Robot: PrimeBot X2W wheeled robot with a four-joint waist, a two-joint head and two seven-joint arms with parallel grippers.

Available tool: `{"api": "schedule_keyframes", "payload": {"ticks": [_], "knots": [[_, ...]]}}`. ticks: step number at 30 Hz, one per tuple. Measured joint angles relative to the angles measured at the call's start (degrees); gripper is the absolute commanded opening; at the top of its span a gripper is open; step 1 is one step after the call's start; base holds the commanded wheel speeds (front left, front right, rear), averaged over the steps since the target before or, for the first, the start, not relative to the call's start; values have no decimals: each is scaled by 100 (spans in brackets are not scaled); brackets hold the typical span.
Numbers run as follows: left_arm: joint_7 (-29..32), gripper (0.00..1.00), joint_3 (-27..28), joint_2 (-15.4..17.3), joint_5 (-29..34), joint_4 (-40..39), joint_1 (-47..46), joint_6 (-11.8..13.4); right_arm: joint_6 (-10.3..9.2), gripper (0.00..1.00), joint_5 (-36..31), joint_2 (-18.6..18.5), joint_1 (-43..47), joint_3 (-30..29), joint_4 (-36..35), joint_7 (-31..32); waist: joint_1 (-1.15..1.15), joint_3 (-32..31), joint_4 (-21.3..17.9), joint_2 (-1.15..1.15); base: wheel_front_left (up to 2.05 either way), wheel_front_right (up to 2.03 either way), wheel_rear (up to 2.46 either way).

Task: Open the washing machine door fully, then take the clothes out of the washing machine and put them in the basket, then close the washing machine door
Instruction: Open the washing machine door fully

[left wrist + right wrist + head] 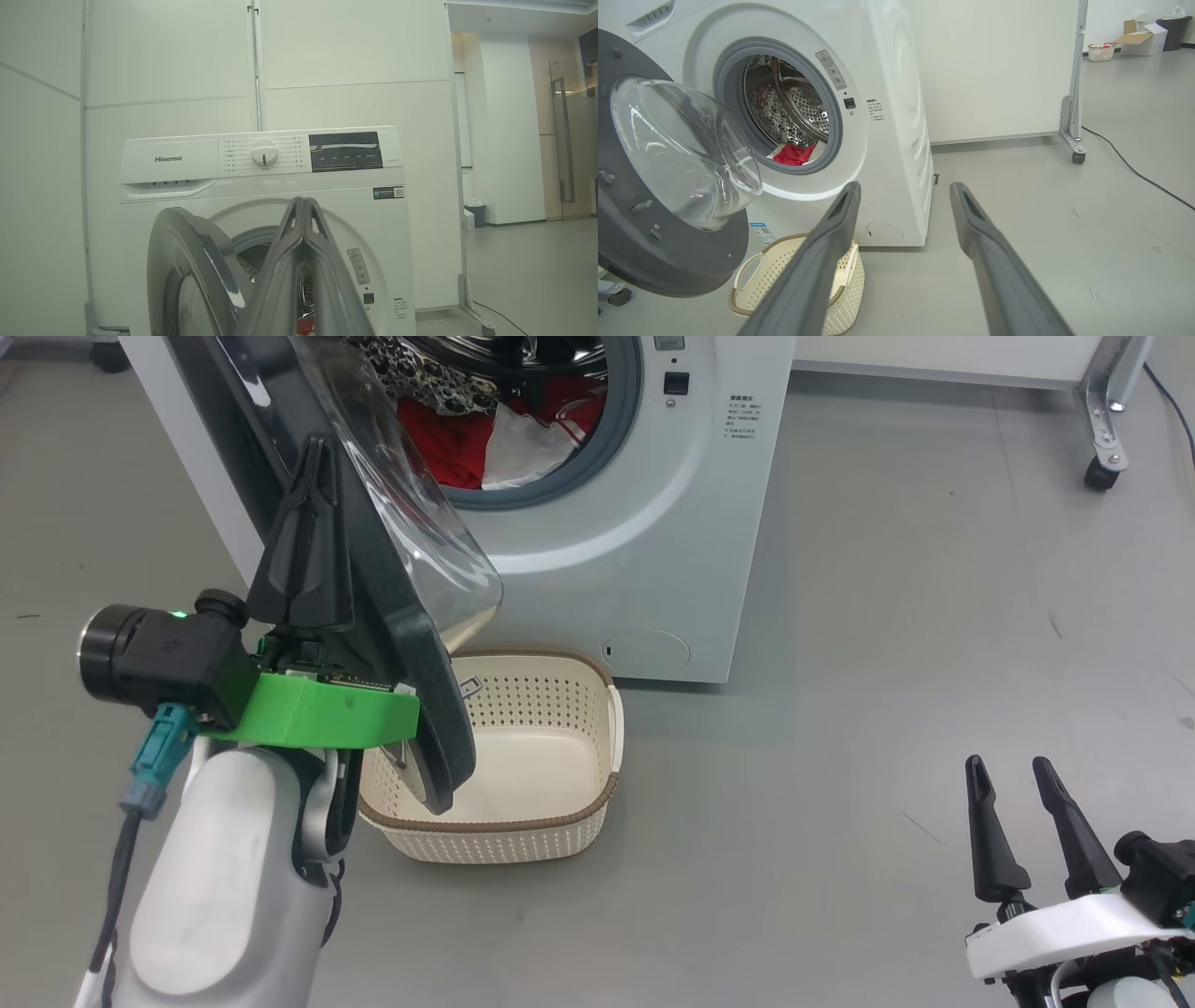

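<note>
The white washing machine (pixel 653 551) (pixel 261 186) (pixel 896 140) stands with its round washing machine door (pixel 411 644) (pixel 187 261) (pixel 668 186) swung out on the left, its clear glass bowl facing the porthole. Red and white clothes (pixel 443 439) (pixel 794 154) lie in the steel drum. The cream basket (pixel 504 845) (pixel 794 280) sits on the floor below the door with nothing in it. My left gripper (pixel 317 448) (pixel 303 200) is shut and empty beside the door's outer face; I cannot tell whether it touches. My right gripper (pixel 1013 770) (pixel 905 186) hangs open over the floor at the lower right.
A wheeled metal frame leg (pixel 1106 439) (pixel 1073 140) holds a white panel right of the machine. A black cable (pixel 1134 172) runs across the grey floor. A cardboard box (pixel 1141 39) and a dark bin (pixel 1174 28) stand far off.
</note>
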Motion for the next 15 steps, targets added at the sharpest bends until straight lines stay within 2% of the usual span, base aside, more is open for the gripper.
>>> {"api": "schedule_keyframes", "payload": {"ticks": [15], "knots": [[480,0,-711,-22,-55,637,12,-46,52,100,-80,77,-24,-53,7,1,0,1,-237,0,0,0,0]]}}
